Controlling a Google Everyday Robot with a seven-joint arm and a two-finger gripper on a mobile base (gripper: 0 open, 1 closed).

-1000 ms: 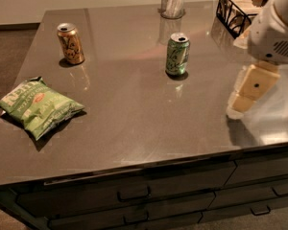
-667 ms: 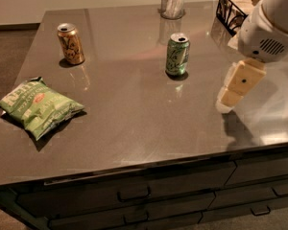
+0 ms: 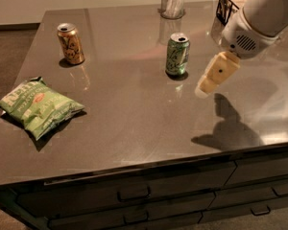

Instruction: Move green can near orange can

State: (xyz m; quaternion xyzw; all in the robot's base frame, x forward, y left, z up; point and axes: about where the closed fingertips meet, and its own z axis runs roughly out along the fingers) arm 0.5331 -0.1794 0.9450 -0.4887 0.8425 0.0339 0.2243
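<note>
- Green chip bag lying flat at the left edge of the worktop, out of the way of the job.
- Orange can upright at rear left, marking the target spot; unmoved.
- Green can upright mid-worktop, well apart from the orange can, unmoved and not yet grasped.
- End effector just right of the green can, angled down, probably lining up a grasp; nearer than a second ago; open.

We see the green can upright on the table, silver top up. The orange can stands upright, well apart to its left. The gripper hovers just right of the green can.
</note>
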